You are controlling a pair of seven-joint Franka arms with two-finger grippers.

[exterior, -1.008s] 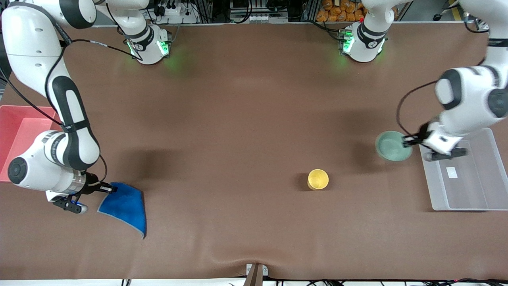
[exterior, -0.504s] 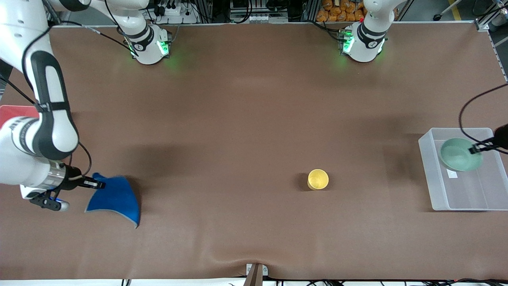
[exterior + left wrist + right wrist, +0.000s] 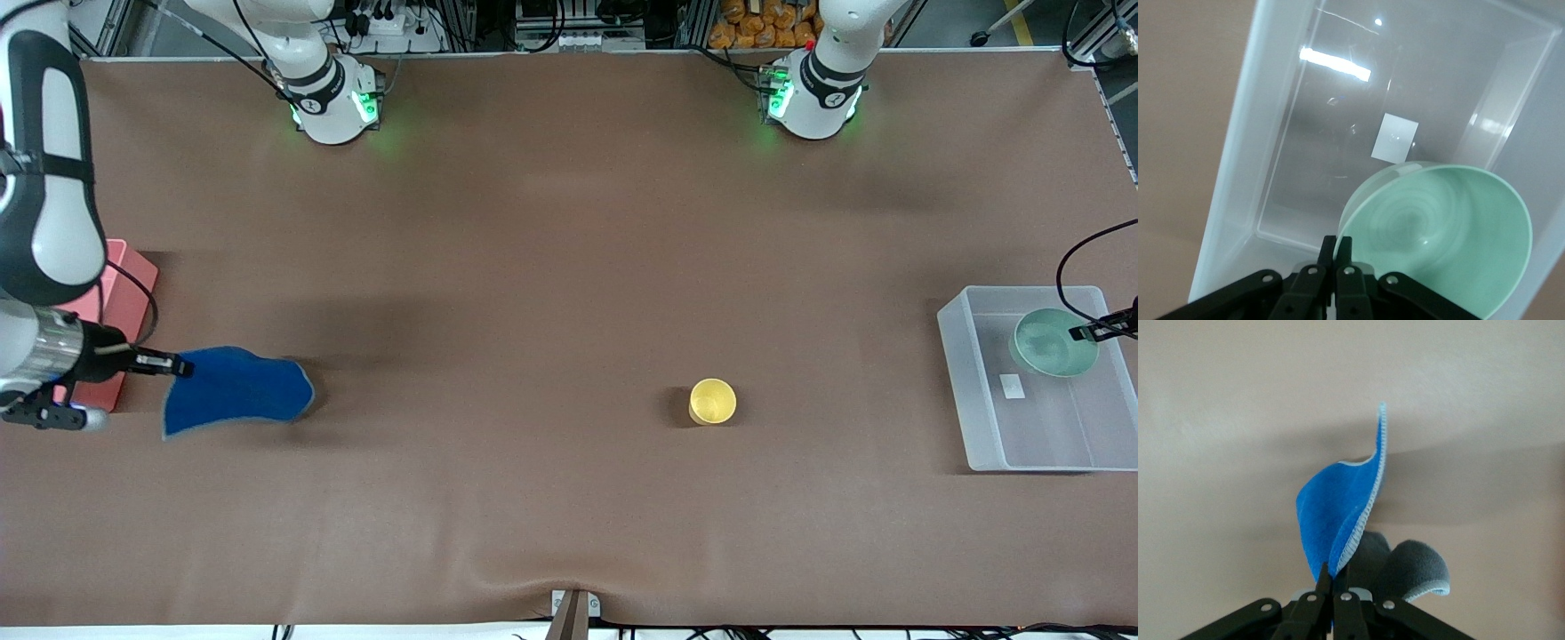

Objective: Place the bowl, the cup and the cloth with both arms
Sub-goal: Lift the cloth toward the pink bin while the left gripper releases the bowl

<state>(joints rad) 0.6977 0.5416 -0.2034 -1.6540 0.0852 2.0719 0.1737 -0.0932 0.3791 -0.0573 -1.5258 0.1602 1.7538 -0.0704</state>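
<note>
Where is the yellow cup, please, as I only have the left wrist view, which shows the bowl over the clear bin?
Observer: The cup stands upright on the table, outside the clear bin, toward the right arm's end from it.
Operator: Thank you. What is the right arm doing?
Observer: The right gripper has its jaws shut on an edge of the cloth.
Operator: Is the cloth in a container?
Observer: No, it hangs beside a pink bin, not in it.
</note>
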